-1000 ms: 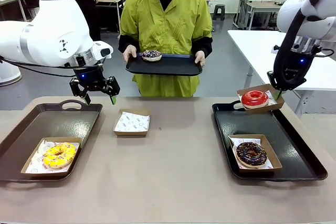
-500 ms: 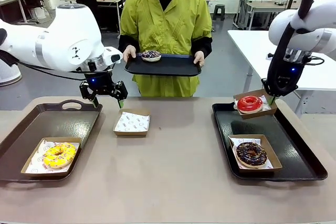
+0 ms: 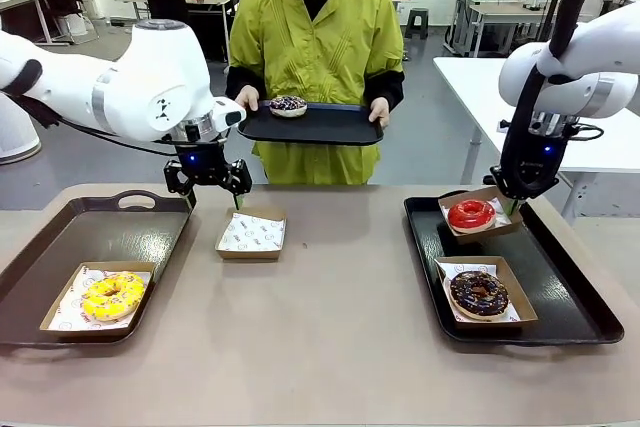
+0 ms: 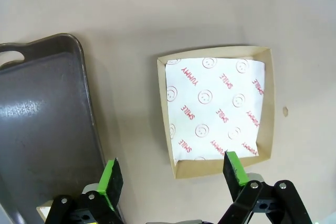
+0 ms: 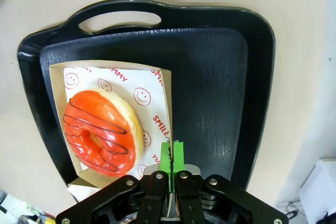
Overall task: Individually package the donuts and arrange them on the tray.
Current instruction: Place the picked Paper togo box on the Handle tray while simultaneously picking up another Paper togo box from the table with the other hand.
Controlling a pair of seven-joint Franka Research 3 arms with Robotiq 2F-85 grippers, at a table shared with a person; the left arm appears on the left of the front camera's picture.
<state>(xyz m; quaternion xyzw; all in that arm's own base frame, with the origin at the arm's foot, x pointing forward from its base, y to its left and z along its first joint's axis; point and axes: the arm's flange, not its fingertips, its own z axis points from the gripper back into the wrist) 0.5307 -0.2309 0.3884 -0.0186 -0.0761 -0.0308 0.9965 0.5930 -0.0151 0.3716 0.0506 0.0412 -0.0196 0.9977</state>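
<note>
My left claw [image 4: 172, 169] gapes over the empty brown cardboard box [image 4: 218, 106] beside the dark plastic tray [image 4: 42, 129]'s rim, while my right claw [image 5: 171, 153] pinches the carton [image 5: 166, 103] holding the glossy red donut [image 5: 113, 124].

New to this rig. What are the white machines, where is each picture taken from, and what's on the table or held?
The white machines are two robot arms at a table, facing a person. The wide picture looks across the table from the robot's side; the other two come from cameras on each wrist, looking along that arm's tool. The left tool is open, hovering by an empty paper-lined box. The right tool is shut on the wall of a box holding the red donut, over the far end of the right tray, where a boxed chocolate donut sits. The left tray holds a boxed yellow donut. The person holds a third tray with a purple donut.
</note>
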